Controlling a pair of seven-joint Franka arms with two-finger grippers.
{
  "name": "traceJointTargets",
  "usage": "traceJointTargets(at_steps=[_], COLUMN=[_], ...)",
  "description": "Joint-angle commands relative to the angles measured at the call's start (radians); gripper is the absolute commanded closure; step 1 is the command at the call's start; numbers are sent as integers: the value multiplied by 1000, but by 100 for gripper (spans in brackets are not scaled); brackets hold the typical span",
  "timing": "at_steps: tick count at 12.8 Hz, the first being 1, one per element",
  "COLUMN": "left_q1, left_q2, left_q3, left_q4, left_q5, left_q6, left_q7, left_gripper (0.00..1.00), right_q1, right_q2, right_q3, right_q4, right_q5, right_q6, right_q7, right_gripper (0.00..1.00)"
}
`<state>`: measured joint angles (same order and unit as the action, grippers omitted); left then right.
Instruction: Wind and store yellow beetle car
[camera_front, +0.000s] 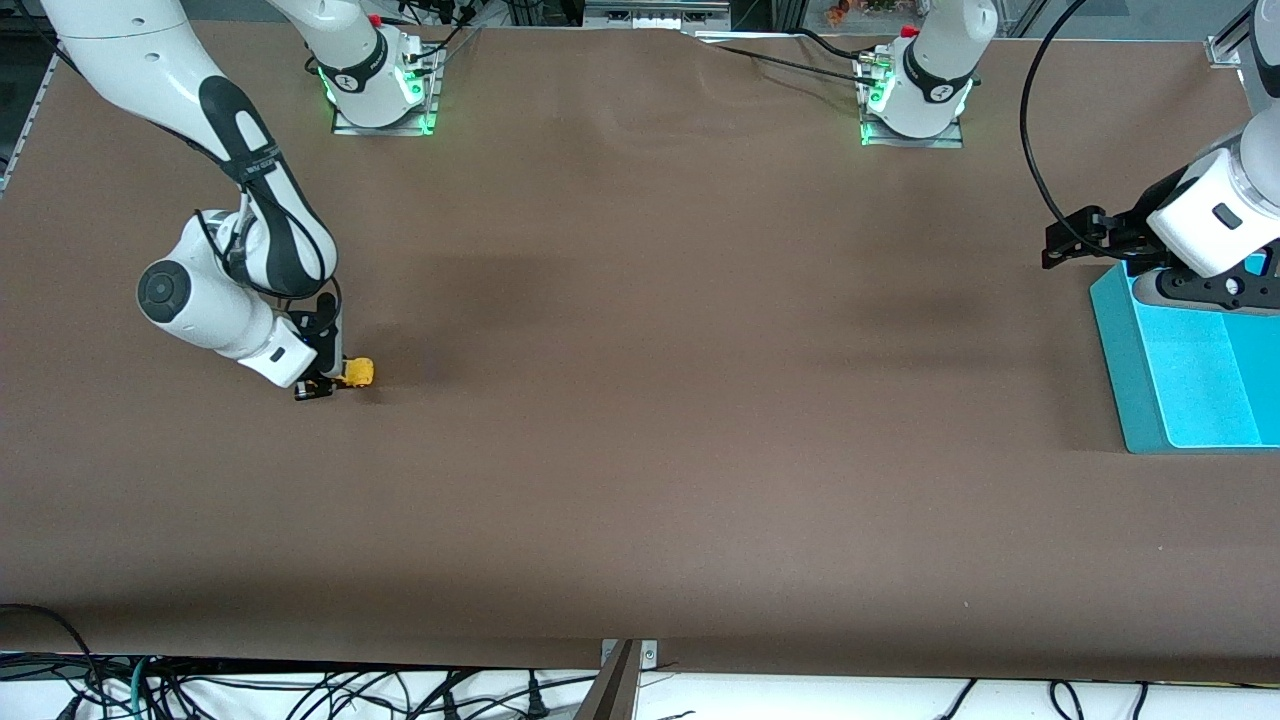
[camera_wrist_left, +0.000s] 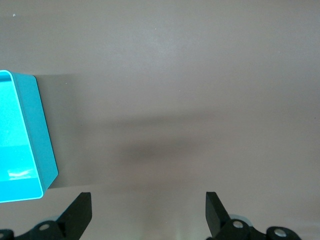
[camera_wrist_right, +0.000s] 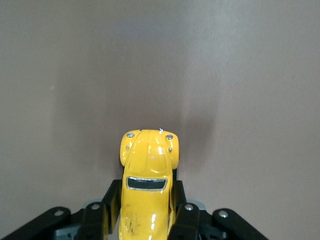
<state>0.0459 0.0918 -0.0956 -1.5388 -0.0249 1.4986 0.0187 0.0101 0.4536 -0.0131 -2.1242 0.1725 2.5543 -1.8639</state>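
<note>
The car (camera_wrist_right: 147, 185) sits clamped between the fingers of the right gripper (camera_front: 325, 385), its rounded nose poking out past the fingertips, low at the brown table (camera_front: 640, 400) near the right arm's end. Held by its flanks like this, the wheels can probably be dragged along the cloth to wind the spring. The left gripper (camera_front: 1062, 245) waits with its jaws spread wide and empty, hovering just beside the blue bin (camera_front: 1120, 370), likely where the car is to be stored.
</note>
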Motion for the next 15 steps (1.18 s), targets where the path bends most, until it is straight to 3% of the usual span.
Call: traceJointTargets(at_steps=[1, 12, 13, 14, 15], left_q1=[3, 3, 3, 3, 3], left_q2=[14, 14, 14, 14, 14], left_q3=[-1, -1, -1, -1, -1], left_q4=[34, 34, 34, 34, 34], left_q5=[-12, -12, -12, -12, -12], left_q6=[-24, -24, -24, -24, -24], left_q7=[14, 14, 14, 14, 14], left_gripper=[0, 0, 0, 0, 0], right_q1=[-45, -102, -101, -101, -101], right_q2=[42, 50, 50, 48, 46], right_q3=[5, -11, -11, -11, -11], right_q4=[-8, 18, 30, 38, 52], right_q5=[15, 15, 15, 15, 15], right_q6=[4, -20, -28, -37, -55], right_q7=[-83, -161, -150, -129, -106], right_gripper=[100, 100, 79, 12, 0])
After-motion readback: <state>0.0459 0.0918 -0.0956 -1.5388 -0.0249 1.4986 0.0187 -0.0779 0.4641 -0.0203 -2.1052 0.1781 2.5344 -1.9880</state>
